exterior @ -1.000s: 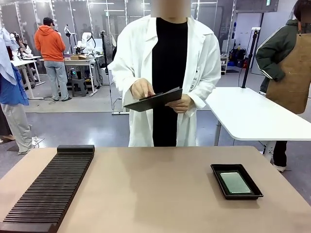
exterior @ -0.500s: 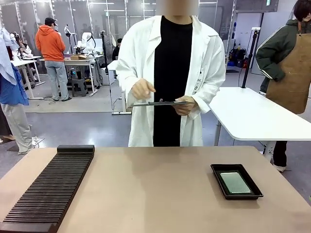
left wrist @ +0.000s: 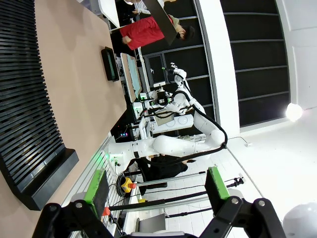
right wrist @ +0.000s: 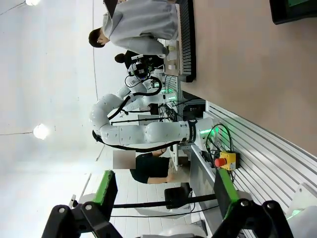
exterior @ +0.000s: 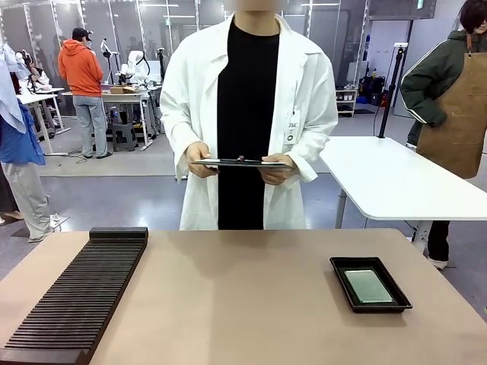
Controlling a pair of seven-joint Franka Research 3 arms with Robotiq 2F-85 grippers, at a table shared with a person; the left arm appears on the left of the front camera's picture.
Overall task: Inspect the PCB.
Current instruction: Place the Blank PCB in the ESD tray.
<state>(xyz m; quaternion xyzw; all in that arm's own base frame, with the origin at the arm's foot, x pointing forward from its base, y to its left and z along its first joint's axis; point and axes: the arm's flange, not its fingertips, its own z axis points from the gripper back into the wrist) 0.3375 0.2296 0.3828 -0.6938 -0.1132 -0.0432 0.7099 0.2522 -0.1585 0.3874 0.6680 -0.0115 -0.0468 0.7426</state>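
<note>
Front view: one PCB (exterior: 367,285) lies flat in one black tray (exterior: 396,303) on the table's (exterior: 243,296) right side.
One slotted black rack (exterior: 76,293) sits left; the person holds one clipboard (exterior: 240,163) in both hands. Left gripper (left wrist: 156,191) and right gripper (right wrist: 163,191) both gape wide, empty.

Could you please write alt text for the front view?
A green PCB lies in a black tray at the table's right. A black slotted rack sits at left; a white-coated person holds a clipboard level.
</note>
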